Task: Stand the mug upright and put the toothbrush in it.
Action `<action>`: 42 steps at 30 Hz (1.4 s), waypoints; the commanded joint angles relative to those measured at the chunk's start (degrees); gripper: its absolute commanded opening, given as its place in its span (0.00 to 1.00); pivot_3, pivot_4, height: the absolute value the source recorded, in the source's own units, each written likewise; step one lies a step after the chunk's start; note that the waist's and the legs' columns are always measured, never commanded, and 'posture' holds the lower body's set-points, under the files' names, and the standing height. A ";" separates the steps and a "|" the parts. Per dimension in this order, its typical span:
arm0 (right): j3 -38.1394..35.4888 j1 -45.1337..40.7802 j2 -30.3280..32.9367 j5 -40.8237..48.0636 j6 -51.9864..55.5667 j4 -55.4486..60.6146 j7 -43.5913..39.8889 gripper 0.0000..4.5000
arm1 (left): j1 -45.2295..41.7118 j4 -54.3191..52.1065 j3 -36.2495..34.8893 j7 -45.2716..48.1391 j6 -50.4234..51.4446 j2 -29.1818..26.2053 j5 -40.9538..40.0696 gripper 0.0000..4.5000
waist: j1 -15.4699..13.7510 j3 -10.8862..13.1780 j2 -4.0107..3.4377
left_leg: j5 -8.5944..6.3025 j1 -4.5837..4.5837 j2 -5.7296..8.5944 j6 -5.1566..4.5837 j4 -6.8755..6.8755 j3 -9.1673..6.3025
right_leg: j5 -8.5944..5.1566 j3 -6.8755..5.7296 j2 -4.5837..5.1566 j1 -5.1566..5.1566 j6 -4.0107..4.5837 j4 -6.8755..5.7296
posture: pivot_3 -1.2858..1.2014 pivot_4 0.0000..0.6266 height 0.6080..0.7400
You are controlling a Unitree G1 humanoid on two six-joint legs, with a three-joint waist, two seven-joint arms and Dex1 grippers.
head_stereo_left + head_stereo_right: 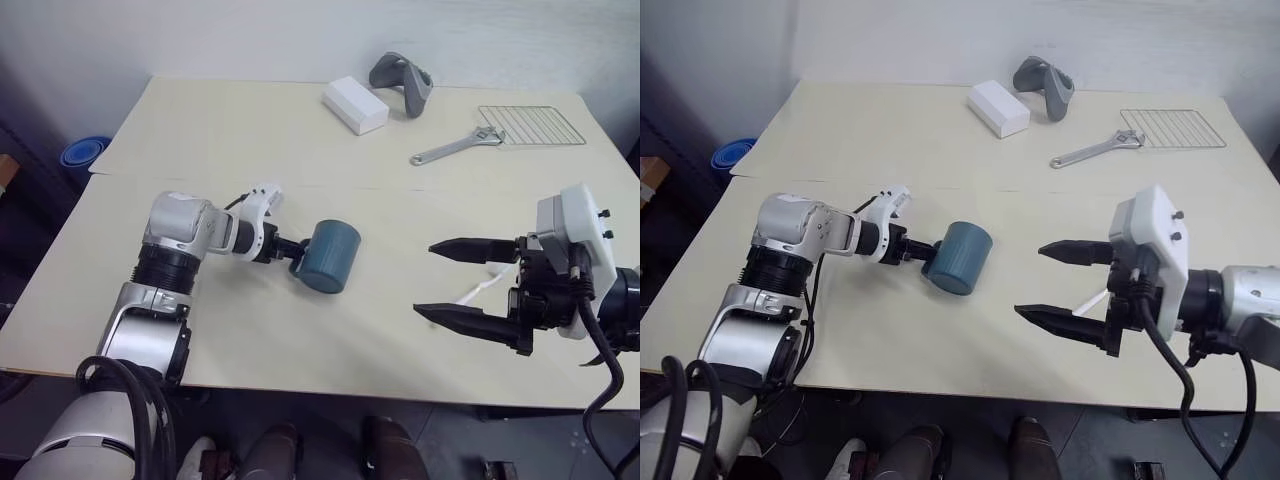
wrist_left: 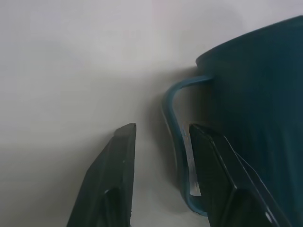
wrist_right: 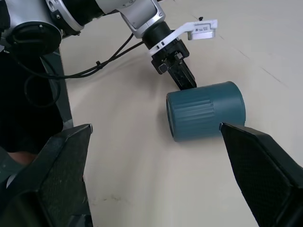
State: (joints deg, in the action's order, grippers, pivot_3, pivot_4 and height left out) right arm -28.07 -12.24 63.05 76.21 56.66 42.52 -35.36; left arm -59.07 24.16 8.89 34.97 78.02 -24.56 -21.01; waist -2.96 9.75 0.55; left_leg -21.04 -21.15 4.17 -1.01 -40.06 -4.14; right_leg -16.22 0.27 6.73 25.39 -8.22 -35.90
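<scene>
Beside the tipped mug (image 1: 330, 257), left fingers (image 2: 118, 175) straddle its handle (image 2: 176, 142); right fingers (image 1: 460, 320) spread.

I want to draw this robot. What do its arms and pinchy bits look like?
Silver-grey rounded arms with black rings at the joints and black cables looping alongside. Each tool, left and right, has two pointed black fingers and a white boxy camera mount at the wrist.

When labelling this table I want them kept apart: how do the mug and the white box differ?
The mug is dark teal and round; the white box is pale and rectangular. The mug lies tipped on its side; the white box lies flat. The mug is near the robot with the left gripper at its handle; the white box sits at the far side, untouched. Both rest on the table.
</scene>
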 commanded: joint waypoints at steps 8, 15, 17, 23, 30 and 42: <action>-2.59 0.84 1.03 1.19 -2.79 0.61 1.01 1.00 | 3.58 -3.28 4.51 3.15 2.87 0.55 -0.70 0.30 | 0.05 0.00 0.00 | 0.00 0.00 -0.01 0.00 0.00 0.00 | 0.00 0.01 -0.01 0.00 0.00 0.00 | 0.52 0.24 1.00; -3.47 2.78 1.36 0.37 -3.16 0.71 0.04 1.00 | 4.82 -4.48 2.98 2.71 2.05 0.33 -0.62 0.01 | 0.04 0.00 0.00 | 0.00 -0.01 -0.01 -0.01 0.00 0.00 | 0.00 0.01 -0.02 0.00 0.00 0.02 | 0.52 0.24 1.00; -3.85 3.82 1.15 0.07 -3.18 1.07 -0.16 1.00 | 5.67 -6.58 1.24 2.92 -1.03 0.73 -1.06 0.01 | 0.07 0.00 0.00 | 0.00 0.00 -0.01 -0.01 0.00 0.00 | 0.00 0.01 -0.02 0.00 0.00 0.01 | 0.52 0.24 1.00; -2.73 6.14 -1.85 -3.73 -5.64 1.51 4.41 1.00 | 11.65 -17.05 -5.26 -4.38 -32.96 7.75 3.28 0.01 | -0.15 0.08 0.12 | 0.00 -0.10 -0.02 -0.01 -0.03 -0.02 | 0.02 -0.02 0.00 0.03 -0.03 0.07 | 0.52 0.24 1.00; 0.99 5.86 -6.83 -7.16 -7.36 0.72 11.11 1.00 | 16.58 -10.61 -5.88 -15.98 -74.35 18.50 13.58 0.01 | -0.10 0.06 0.10 | 0.01 -0.08 -0.04 0.00 -0.01 0.12 | 0.03 0.00 -0.04 0.06 -0.06 0.28 | 0.52 0.24 1.00; -0.58 7.38 -6.83 -5.90 -6.73 0.76 12.20 1.00 | 17.33 16.59 -3.98 -21.70 -95.78 20.77 22.75 0.01 | -0.14 0.06 0.11 | 0.02 -0.05 -0.02 -0.06 0.00 0.16 | 0.06 0.03 -0.07 0.04 -0.10 0.08 | 0.52 0.24 1.00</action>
State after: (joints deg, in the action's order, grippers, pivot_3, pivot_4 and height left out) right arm -26.50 -5.07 55.60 69.11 50.47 42.51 -23.37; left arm -40.51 39.13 5.54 13.59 -15.99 -3.51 1.56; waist -3.09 9.81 0.66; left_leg -21.02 -21.20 4.14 -1.07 -40.06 -3.98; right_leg -16.16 0.29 6.66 25.43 -8.32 -35.83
